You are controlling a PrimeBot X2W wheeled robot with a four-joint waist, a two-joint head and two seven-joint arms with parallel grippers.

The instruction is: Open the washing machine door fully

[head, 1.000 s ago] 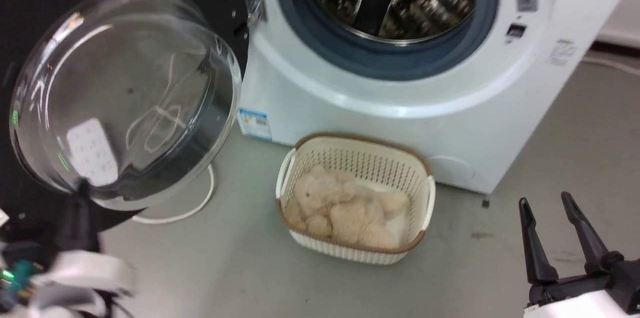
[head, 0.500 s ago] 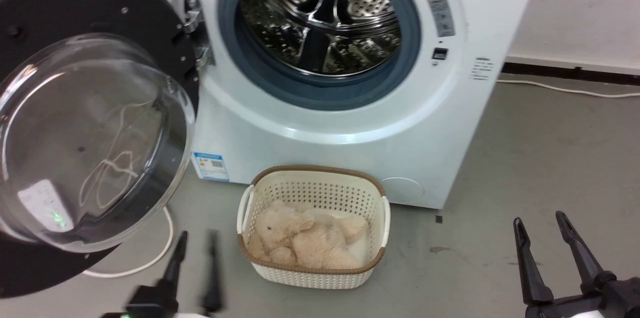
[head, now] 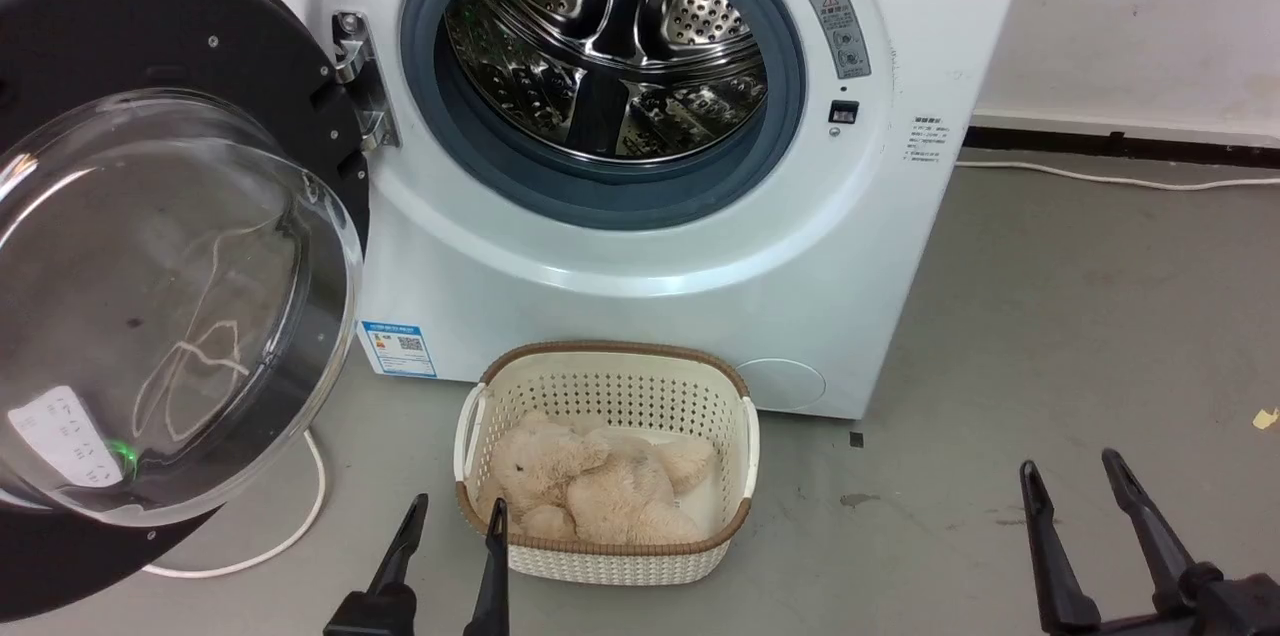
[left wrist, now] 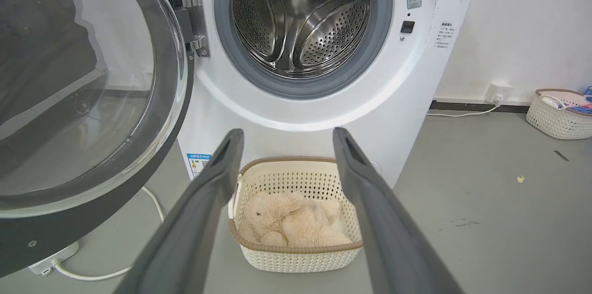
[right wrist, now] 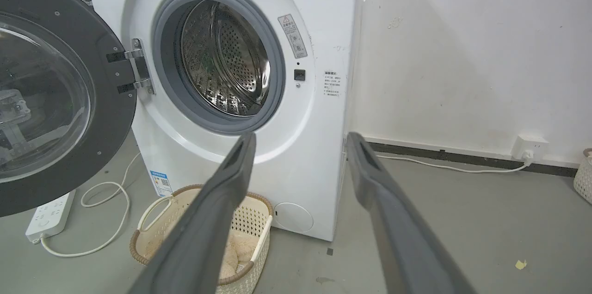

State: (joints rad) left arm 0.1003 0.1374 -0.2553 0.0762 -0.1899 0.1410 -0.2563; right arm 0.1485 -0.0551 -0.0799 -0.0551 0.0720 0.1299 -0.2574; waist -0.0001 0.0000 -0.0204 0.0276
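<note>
Round glossy black glass-bowled washing machine door point(head: 170, 296): swung wide, task looks done. Left jaws, right jaws spread, empty. Next: nudge only if hinge point(head: 360, 91) allows.

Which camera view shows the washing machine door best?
The head view: the door shows almost whole, swung wide open, its left edge cropped. The left wrist view crops it closer, mostly glass; the right wrist view shows roughly its hinge-side half.
</note>
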